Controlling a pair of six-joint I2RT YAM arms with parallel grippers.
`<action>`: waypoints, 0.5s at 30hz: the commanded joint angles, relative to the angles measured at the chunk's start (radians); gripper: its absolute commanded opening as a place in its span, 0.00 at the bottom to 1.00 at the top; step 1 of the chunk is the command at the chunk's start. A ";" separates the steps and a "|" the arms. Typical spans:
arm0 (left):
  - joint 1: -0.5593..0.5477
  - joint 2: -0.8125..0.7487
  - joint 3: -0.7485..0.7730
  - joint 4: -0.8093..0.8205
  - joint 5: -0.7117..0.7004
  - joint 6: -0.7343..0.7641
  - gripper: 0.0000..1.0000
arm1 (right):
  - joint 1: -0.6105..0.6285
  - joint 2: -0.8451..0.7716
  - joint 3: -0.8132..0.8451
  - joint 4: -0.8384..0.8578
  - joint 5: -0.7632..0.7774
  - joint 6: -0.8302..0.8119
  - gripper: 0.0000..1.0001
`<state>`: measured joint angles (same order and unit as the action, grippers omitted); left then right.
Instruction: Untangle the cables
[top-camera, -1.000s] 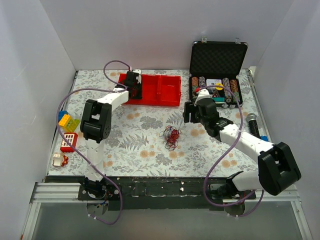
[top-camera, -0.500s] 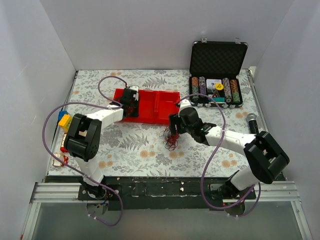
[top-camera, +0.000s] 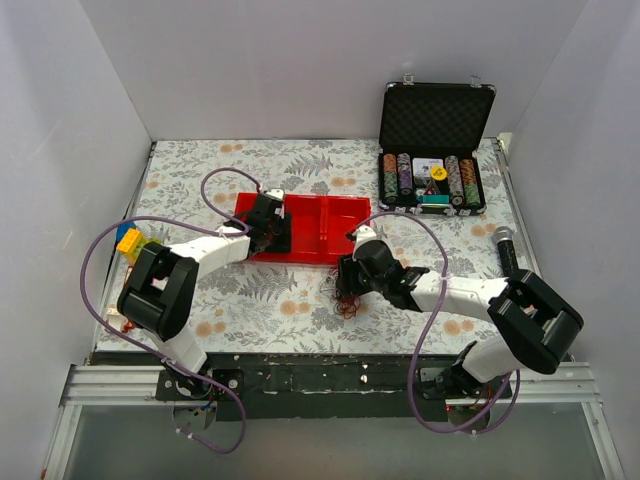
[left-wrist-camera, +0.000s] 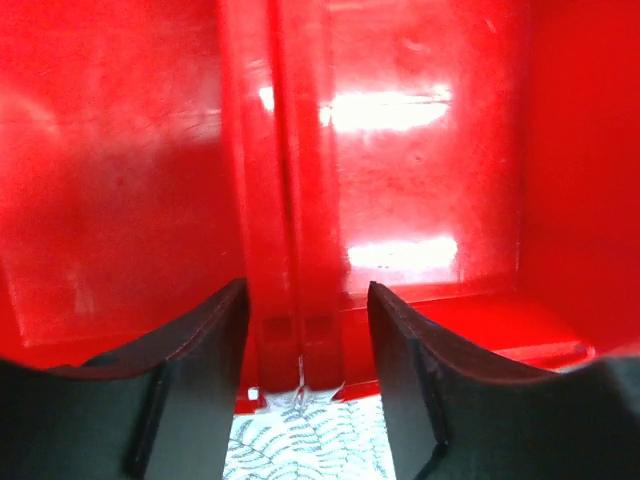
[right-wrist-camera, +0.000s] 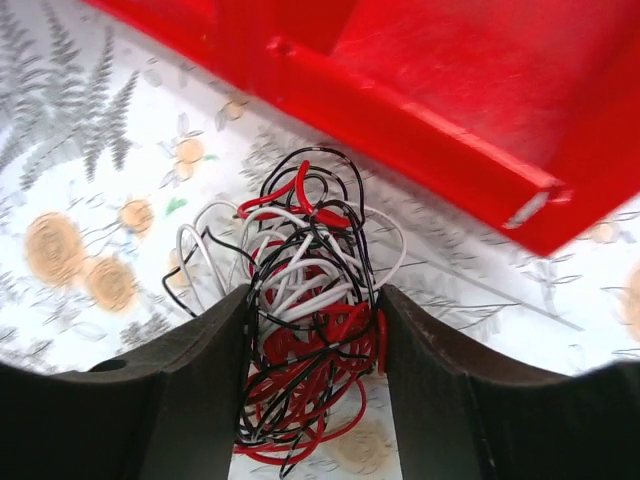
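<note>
Floral table, front middle: cables bunched directly between half-open jaws of right pincer, long axis along its reach, grip uncertain. Left pincer open, empty, over red tray.

Top cam overhead; 2 wrist cams close on tray.
</note>
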<state>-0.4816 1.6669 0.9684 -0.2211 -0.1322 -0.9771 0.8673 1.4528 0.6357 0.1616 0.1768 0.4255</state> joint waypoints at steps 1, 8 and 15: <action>-0.017 -0.044 -0.014 -0.052 0.175 -0.049 0.57 | 0.061 -0.032 -0.019 0.050 -0.105 0.071 0.57; -0.015 -0.119 0.041 -0.124 0.259 0.056 0.98 | 0.114 -0.048 -0.005 0.030 -0.108 0.044 0.49; -0.014 -0.228 0.069 -0.248 0.477 0.257 0.98 | 0.114 -0.069 -0.019 0.047 -0.077 0.033 0.45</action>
<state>-0.4908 1.5299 0.9882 -0.3824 0.1669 -0.8600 0.9817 1.4147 0.6239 0.1791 0.0830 0.4667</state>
